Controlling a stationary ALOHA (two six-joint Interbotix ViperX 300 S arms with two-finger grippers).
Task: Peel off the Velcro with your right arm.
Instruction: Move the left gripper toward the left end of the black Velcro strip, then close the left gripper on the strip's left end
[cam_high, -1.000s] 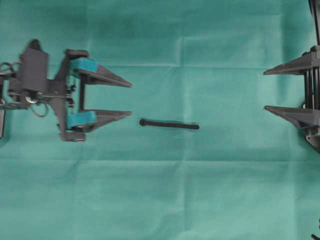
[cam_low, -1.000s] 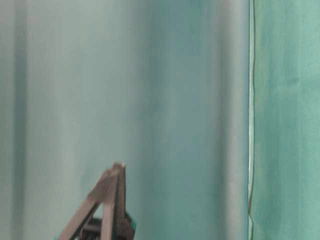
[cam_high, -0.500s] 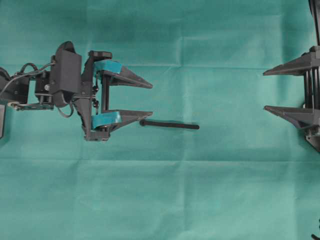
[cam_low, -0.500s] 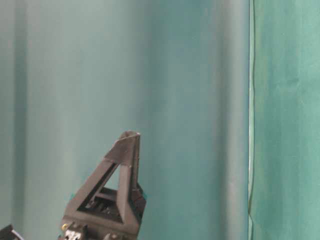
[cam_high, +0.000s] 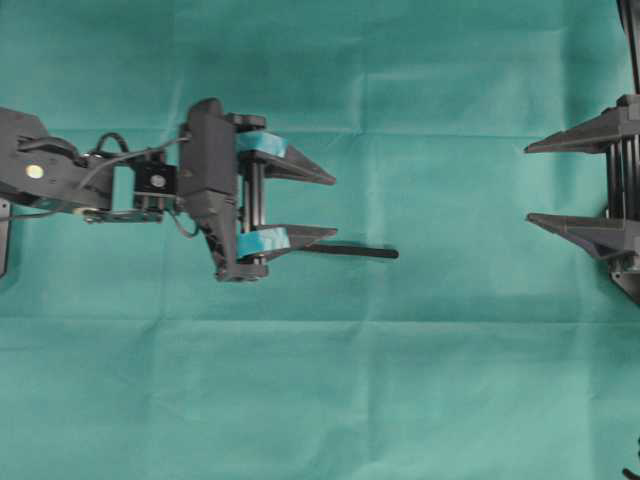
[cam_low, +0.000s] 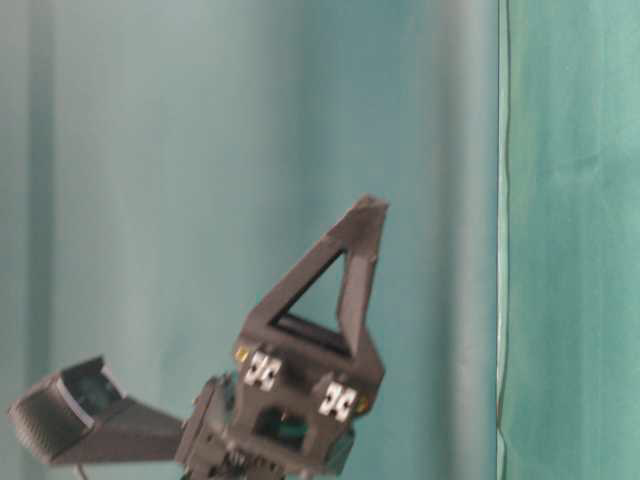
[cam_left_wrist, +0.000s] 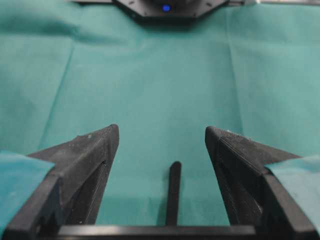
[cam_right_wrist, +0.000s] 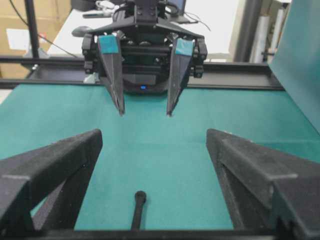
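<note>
The Velcro is a thin black strip lying flat on the green cloth, its length running left to right. My left gripper, with teal tape on its fingers, hangs open above the strip's left end, and its lower finger covers that end from overhead. In the left wrist view the Velcro runs between the open gripper. My right gripper stands open at the right edge, well apart from the strip. Its wrist view shows the Velcro, rounded end far, between the open gripper, and the left gripper opposite.
The green cloth covers the whole table with shallow fold lines. A green curtain hangs behind the left gripper in the table-level view. A black rail runs along the table's far edge behind the left arm.
My left arm has moved right and come down, its lower finger now over the Velcro's left end. The right gripper and the strip have not moved.
</note>
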